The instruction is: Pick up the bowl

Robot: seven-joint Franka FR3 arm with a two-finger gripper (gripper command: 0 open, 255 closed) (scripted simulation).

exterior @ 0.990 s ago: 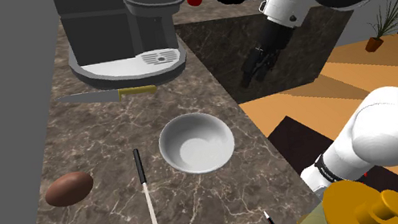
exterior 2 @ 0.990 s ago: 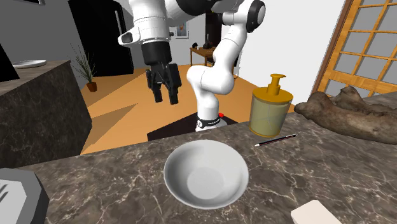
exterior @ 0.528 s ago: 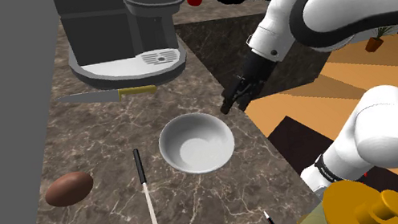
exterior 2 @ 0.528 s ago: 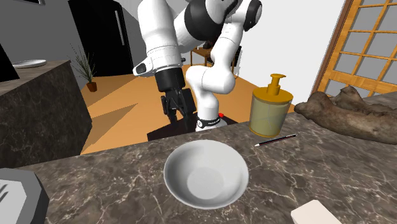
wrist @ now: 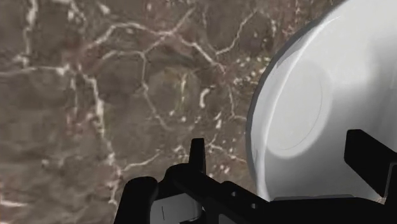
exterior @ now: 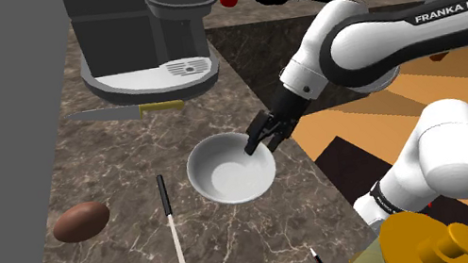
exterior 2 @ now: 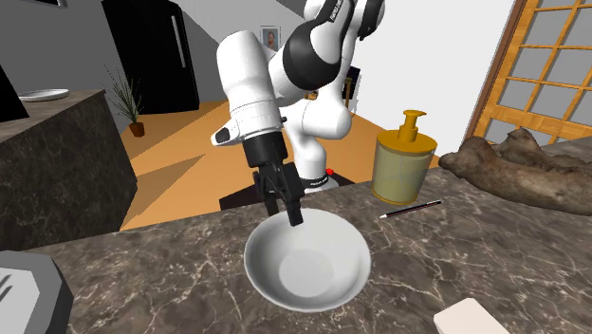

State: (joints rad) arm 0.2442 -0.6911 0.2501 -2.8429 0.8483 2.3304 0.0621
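A white bowl [exterior: 228, 169] sits upright on the dark marble counter [exterior: 114, 172], about midway along it. In the second exterior view the bowl [exterior 2: 308, 261] lies near the counter's far edge. My black gripper [exterior: 256, 142] hangs at the bowl's rim on the side nearest the counter edge, tilted down toward it, and in the second exterior view the gripper [exterior 2: 293, 214] is at the bowl's far rim. In the wrist view the gripper [wrist: 283, 159] is open: one finger [wrist: 197, 156] is over bare marble outside the bowl [wrist: 331, 108], the other over its inside. Nothing is clasped.
A grey coffee machine [exterior: 145, 29] stands at the counter's far end with a yellow-handled knife [exterior: 129, 112] before it. A brown oval thing [exterior: 80, 221] and a long-handled utensil [exterior: 176, 244] lie beside the bowl. A yellow soap dispenser [exterior 2: 404, 169] and a pen [exterior 2: 411, 208] stand near the stand.
The arm has swung down from above the orange floor to the counter. The gripper has dropped to the bowl's rim. The bowl has not moved.
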